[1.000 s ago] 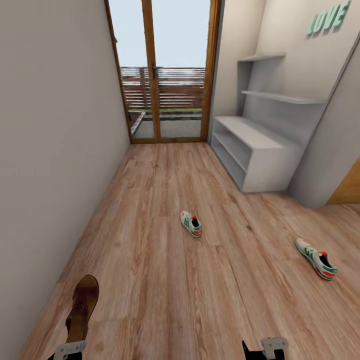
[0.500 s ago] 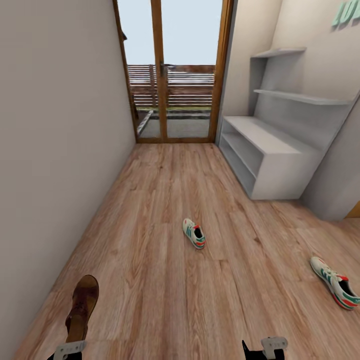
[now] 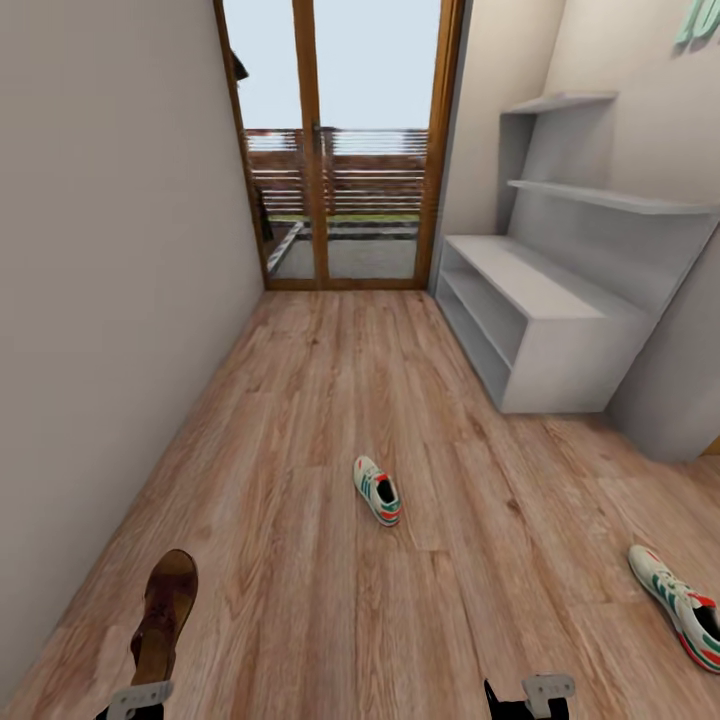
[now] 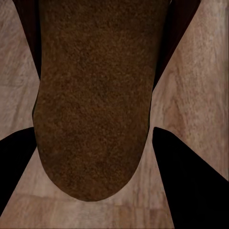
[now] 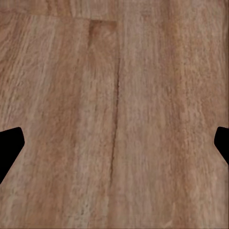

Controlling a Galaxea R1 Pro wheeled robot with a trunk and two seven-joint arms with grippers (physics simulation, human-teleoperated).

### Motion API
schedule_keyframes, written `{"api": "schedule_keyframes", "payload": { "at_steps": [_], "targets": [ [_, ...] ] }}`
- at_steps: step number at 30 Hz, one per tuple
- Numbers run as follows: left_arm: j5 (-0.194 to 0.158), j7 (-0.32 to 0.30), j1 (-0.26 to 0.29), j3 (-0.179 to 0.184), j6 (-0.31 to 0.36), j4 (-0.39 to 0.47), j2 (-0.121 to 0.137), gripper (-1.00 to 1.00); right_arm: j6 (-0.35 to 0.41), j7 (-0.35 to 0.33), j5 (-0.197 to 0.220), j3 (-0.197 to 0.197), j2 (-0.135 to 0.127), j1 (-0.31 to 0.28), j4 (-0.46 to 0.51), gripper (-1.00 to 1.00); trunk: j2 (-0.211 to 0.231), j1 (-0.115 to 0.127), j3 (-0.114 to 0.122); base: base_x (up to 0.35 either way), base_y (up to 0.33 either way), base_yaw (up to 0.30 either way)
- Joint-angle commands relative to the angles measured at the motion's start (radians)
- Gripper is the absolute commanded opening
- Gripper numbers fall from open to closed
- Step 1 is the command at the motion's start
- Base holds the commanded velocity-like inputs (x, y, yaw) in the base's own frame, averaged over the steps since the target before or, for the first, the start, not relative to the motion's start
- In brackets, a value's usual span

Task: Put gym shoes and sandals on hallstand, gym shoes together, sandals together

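1. Head view: left jaws [image 3: 140,697] grip 1 brown sandal [image 3: 165,615]; 2 gym shoes [image 3: 377,490] [image 3: 680,605] lie well apart on the corridor floor [image 3: 300,420]; grey hallstand [image 3: 540,320] at right wall.
2. Left wrist view: sandal sole [image 4: 93,105] clamped between dark fingers [image 4: 191,181].
3. Right wrist view: right jaws [image 5: 114,143] spread wide over bare planks.

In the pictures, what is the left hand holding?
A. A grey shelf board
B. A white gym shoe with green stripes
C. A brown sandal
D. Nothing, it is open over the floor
C: in the left wrist view the brown sandal sits between the dark fingers of the left hand, above the wood floor; both gym shoes lie on the floor.
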State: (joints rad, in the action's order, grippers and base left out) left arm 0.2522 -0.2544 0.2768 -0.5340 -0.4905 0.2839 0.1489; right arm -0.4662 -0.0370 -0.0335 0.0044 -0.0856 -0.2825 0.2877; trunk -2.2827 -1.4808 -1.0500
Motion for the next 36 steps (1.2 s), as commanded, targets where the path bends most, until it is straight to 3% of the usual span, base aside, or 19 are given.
{"api": "schedule_keyframes", "payload": {
  "at_steps": [1, 18, 30, 36],
  "targets": [
    [0.007, -0.006, 0.001, -0.009, -0.003, 0.000, 0.000, -1.00, -0.003, -0.001, -0.003, 0.000, 0.000, 0.000, -0.001, 1.00, 0.000, 0.000, -0.001, 0.294, -0.143, 0.000],
    [0.007, -0.006, 0.001, -0.009, -0.003, -0.002, 0.000, -1.00, -0.003, -0.001, -0.003, 0.000, 0.000, 0.000, -0.001, 1.00, 0.000, 0.000, -0.007, 0.273, -0.131, 0.161],
    [0.008, -0.006, 0.001, -0.010, -0.002, 0.001, 0.000, -1.00, -0.003, -0.001, -0.003, -0.001, 0.001, -0.001, -0.002, 1.00, 0.000, 0.000, -0.015, 0.045, -0.014, 0.241],
    [0.014, -0.007, 0.013, -0.004, 0.010, 0.004, -0.001, -1.00, -0.002, 0.000, -0.003, -0.013, 0.000, -0.001, 0.001, 1.00, 0.000, 0.000, -0.016, 0.002, -0.001, 0.071]
  ]
}}
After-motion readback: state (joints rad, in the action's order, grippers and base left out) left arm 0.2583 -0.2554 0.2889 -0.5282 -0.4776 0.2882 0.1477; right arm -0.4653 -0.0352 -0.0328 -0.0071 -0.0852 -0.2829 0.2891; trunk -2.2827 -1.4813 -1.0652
